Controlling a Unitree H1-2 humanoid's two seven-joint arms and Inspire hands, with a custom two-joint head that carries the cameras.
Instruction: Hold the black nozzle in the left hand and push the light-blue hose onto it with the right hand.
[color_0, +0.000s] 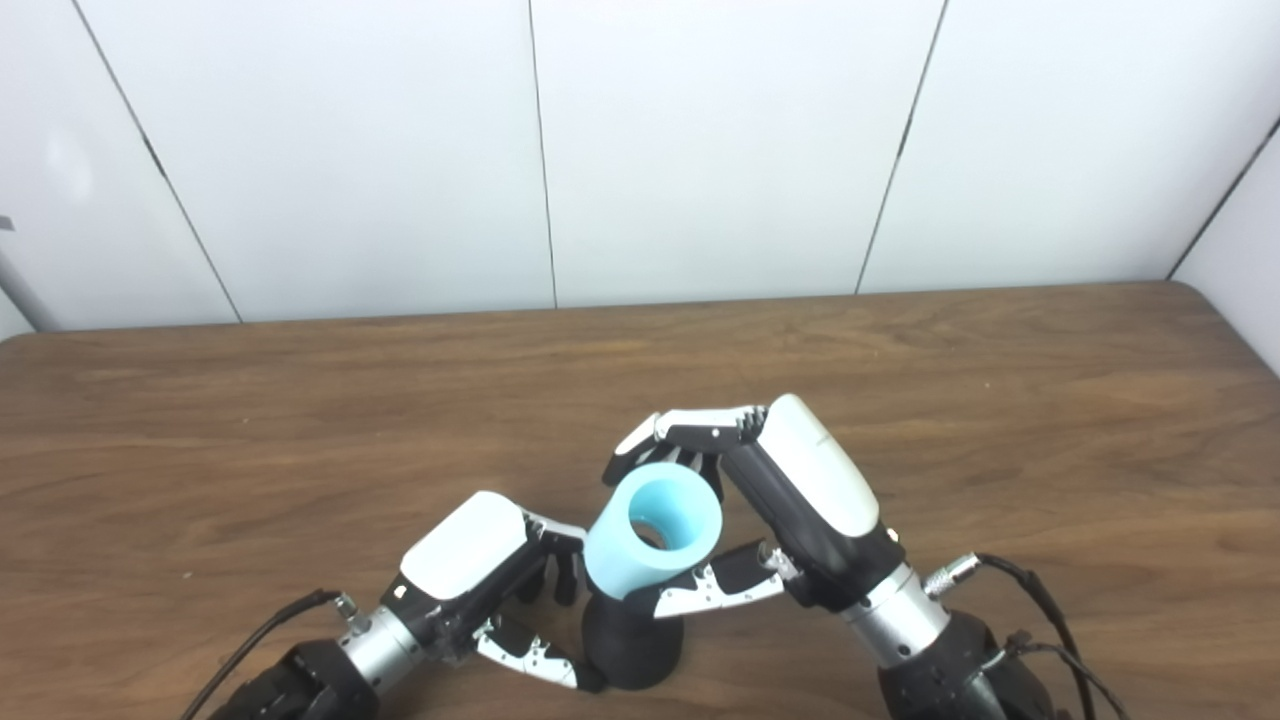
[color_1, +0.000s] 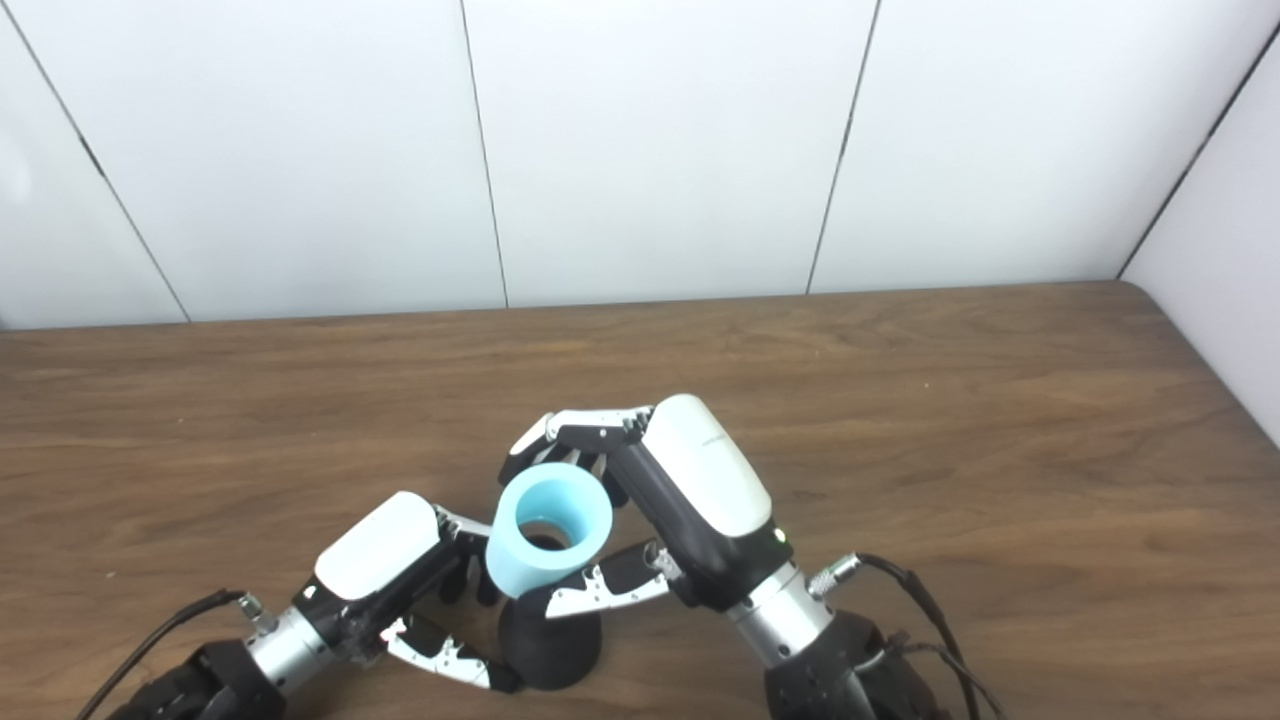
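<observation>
Nearest, the left hand (color_0: 470, 570) is beside the black nozzle (color_0: 630, 645), thumb touching its base, which stands on the table (color_0: 1000, 420). Just above, the light-blue hose (color_0: 655, 540) sits over the nozzle's top, clamped between the right hand's (color_0: 790, 500) curled fingers and thumb.

no text, label, brand, number or sign can be read anywhere in either view.
</observation>
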